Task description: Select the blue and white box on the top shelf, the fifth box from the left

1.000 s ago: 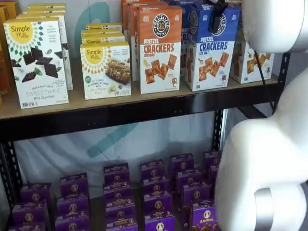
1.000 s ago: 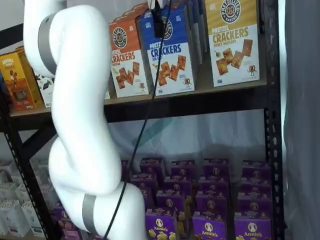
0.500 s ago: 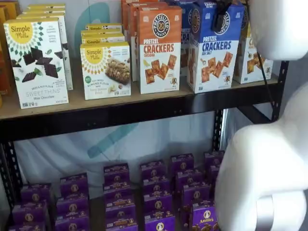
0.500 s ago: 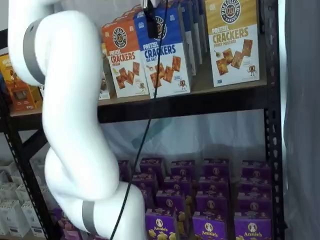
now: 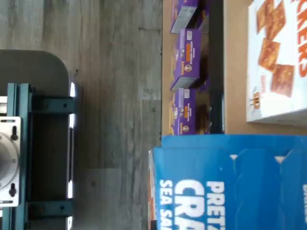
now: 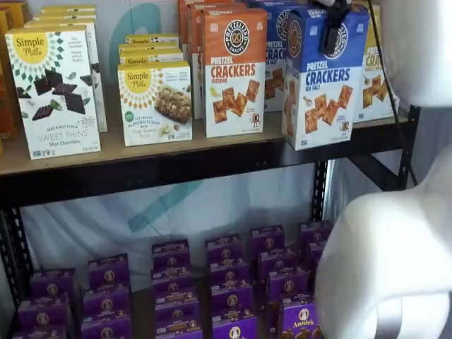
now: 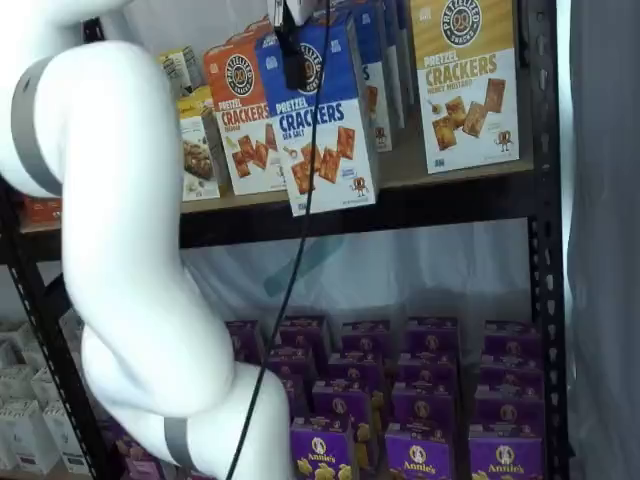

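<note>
The blue and white box (image 6: 326, 85) is a tall carton with a blue top, a white bottom and "PRETZEL CRACKERS" on it. It hangs tilted out past the black front rail of the top shelf (image 6: 176, 166). It shows in both shelf views (image 7: 325, 130) and fills part of the wrist view (image 5: 225, 187). My gripper (image 6: 332, 39) is shut on the carton's top, with one black finger down its front face (image 7: 292, 60). More blue cartons stand behind it on the shelf.
The orange-topped cheddar carton (image 6: 234, 70) stands just left of the gap and the yellow-topped carton (image 7: 465, 80) to the right. Simple Mills boxes (image 6: 155, 102) stand further left. Small purple boxes (image 6: 226, 282) fill the lower level. My white arm (image 7: 130, 250) and its cable (image 7: 300, 230) hang before the shelves.
The blue and white box has come forward off the shelf with my gripper and now tilts over the front rail. The arm has swung outward with it.
</note>
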Controlling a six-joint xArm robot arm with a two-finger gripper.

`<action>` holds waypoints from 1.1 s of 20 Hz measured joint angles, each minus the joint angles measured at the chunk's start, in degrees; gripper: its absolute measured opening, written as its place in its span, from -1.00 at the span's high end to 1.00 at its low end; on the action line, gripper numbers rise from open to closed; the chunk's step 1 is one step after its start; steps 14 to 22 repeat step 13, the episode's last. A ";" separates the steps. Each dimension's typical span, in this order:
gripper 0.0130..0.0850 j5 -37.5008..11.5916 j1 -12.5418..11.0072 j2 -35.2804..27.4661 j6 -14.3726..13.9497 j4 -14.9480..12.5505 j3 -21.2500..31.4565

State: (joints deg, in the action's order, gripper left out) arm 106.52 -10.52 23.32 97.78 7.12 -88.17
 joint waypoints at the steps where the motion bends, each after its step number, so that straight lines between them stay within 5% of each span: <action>1: -0.11 0.00 -0.06 0.66 0.15 -0.21 0.78; 12: -0.11 -1.02 -0.87 5.58 1.36 -0.99 7.75; 22: -0.11 -1.05 -0.95 5.77 1.42 -0.89 8.08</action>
